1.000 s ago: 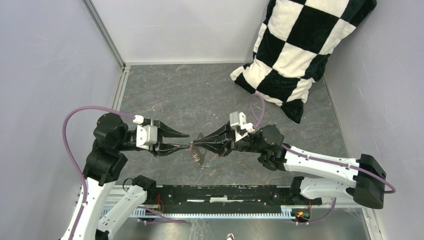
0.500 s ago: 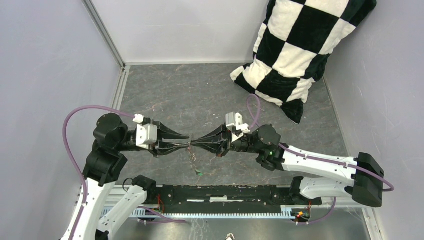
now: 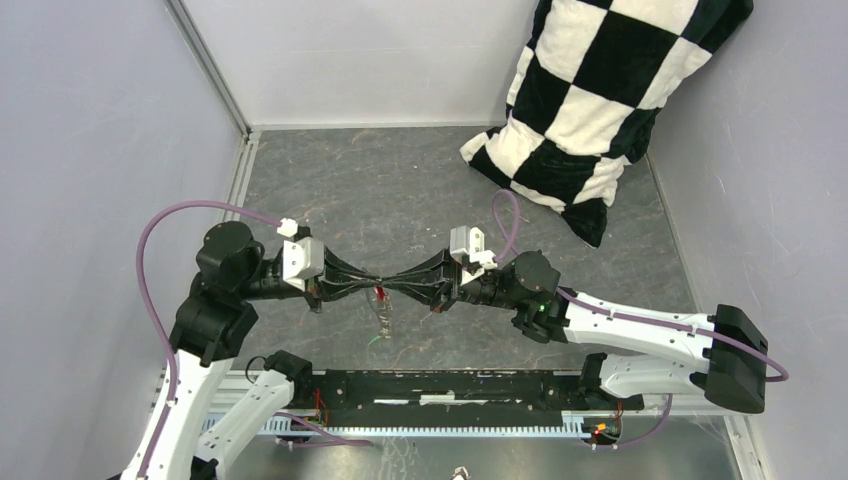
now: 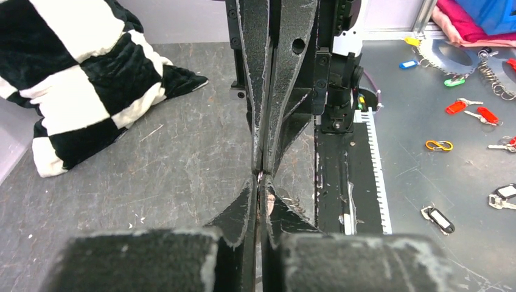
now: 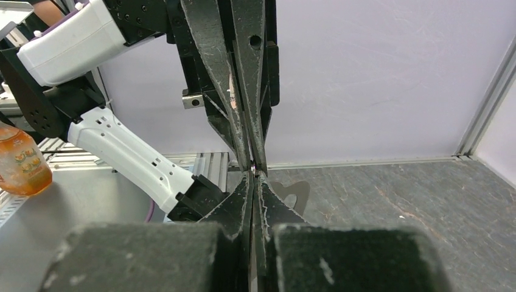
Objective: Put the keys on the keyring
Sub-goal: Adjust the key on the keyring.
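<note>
My two grippers meet tip to tip above the near middle of the grey mat (image 3: 400, 190). The left gripper (image 3: 379, 289) is shut, and a red key (image 3: 378, 294) shows at its tips. In the left wrist view a pinkish sliver (image 4: 266, 202) sits between the shut fingers of the left gripper (image 4: 261, 180). The right gripper (image 3: 393, 288) is shut too, pinching the top of the thin metal keyring (image 3: 384, 315). The keyring dangles below the meeting point with a green key (image 3: 376, 338) at its low end. In the right wrist view the right gripper (image 5: 253, 174) hides what it holds.
A black-and-white checkered pillow (image 3: 590, 100) leans in the far right corner. Grey walls close the left, back and right. Beyond the table's near edge lie spare keys and tags (image 4: 465, 108) on a metal surface. An orange bottle (image 5: 21, 161) stands there too.
The left gripper's jaws have closed at the right gripper's tips. The left gripper drifted slightly right, and the dangling keyring with the green key swung left.
</note>
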Tool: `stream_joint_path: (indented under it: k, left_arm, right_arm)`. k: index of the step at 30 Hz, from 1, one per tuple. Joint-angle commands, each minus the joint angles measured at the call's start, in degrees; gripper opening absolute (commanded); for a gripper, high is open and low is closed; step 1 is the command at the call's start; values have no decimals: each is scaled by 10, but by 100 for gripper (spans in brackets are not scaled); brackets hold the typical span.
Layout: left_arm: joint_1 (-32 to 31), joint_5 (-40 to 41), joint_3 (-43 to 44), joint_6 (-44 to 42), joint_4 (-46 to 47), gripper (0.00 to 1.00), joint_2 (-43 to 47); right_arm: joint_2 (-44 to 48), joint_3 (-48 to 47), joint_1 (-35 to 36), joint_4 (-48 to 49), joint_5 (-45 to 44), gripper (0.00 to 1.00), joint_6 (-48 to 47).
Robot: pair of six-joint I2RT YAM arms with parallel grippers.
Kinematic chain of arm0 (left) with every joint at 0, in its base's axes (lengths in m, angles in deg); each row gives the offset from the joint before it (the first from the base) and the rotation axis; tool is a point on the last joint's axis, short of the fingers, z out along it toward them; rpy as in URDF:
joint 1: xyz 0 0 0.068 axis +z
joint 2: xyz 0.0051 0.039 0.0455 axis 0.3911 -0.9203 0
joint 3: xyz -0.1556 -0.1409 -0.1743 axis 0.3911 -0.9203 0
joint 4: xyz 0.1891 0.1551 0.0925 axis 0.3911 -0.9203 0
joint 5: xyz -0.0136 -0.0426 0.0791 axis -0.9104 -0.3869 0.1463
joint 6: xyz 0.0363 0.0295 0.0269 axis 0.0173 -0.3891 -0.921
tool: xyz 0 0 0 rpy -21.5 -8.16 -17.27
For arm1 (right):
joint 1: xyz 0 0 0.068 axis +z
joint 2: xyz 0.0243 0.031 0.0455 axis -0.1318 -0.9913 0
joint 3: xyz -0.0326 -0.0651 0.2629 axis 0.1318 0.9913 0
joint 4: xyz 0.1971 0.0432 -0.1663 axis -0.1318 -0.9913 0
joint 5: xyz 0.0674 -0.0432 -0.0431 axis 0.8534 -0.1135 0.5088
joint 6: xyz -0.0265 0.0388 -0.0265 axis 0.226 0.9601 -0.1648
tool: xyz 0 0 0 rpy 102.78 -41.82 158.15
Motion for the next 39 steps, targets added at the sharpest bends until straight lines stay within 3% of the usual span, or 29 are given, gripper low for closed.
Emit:
stream_joint_path:
  k: [1,3,5,9,14,18,29,39]
  left_arm:
    - [-1,25,14,0,-2,2,-4]
    - [-2,26,14,-5,-6,2,-1]
    - [-2,27,15,-8,-9,2,1]
    - [-1,18,13,-20,-11,2,4]
    - [-1,12,9,-25,-11,2,6]
    - [-1,7,7,-31,-11,2,8]
    - [-2,5,4,-37,-11,2,12]
    - [-1,-2,1,-43,-12,2,15]
  right_arm:
    - [14,-31,7,13,0,1,-9]
    - [21,-51,6,-39,13,22,-24]
    - [24,-92,0,-140,27,34,-58]
    - [10,-186,-45,-318,124,48,-86]
    - [-31,-293,-72,-514,196,47,-166]
    - [-72,-345,-72,-600,235,44,-197]
    - [-96,-379,-72,-603,227,32,-192]
    - [-103,-402,-72,-603,214,37,-187]
